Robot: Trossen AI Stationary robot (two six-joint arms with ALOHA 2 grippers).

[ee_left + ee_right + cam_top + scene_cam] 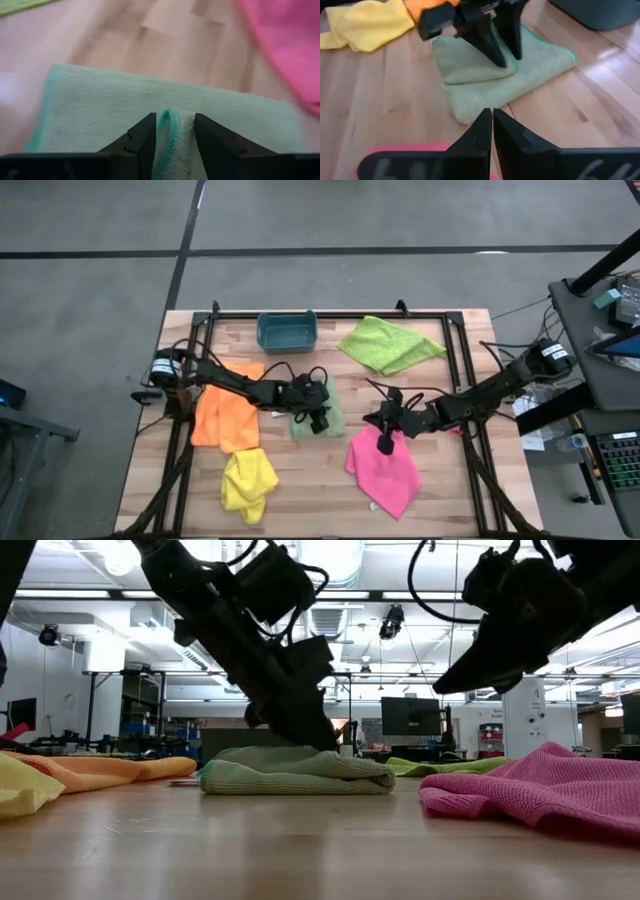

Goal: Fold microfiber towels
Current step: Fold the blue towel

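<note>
My left gripper (173, 142) is down on the pale mint green towel (318, 420), fingers (142, 137) pinching a raised ridge of its teal-stitched edge between them. That towel sits right under my left tool, mid table: folded into a thick flat pad w/ a smaller flap doubled over on top, layers stacked, edges fairly square, fine ribbed texture in the left wrist view. My right gripper (492, 125) hangs just above the table w/ fingers pressed together, holding nothing; the mint pad lies just ahead of its tips, and the pink towel (385, 470) is right below/behind it, spread loose w/ soft rumples, one corner trailing toward the near table edge. Orange towel (225, 415) lies under my left arm, back toward its base, flat-ish, roughly rectangular, slightly wrinkled. Yellow towel (248, 480) is off to the near side of my left tool, bunched into a lumpy heap. Lime green towel (388, 345) is on the far side of my right tool, unfolded, skewed like a diamond w/ creases. Teal bin (286, 332) is beyond my left tool at the far table (440, 500) edge, apart from all the cloths.
</note>
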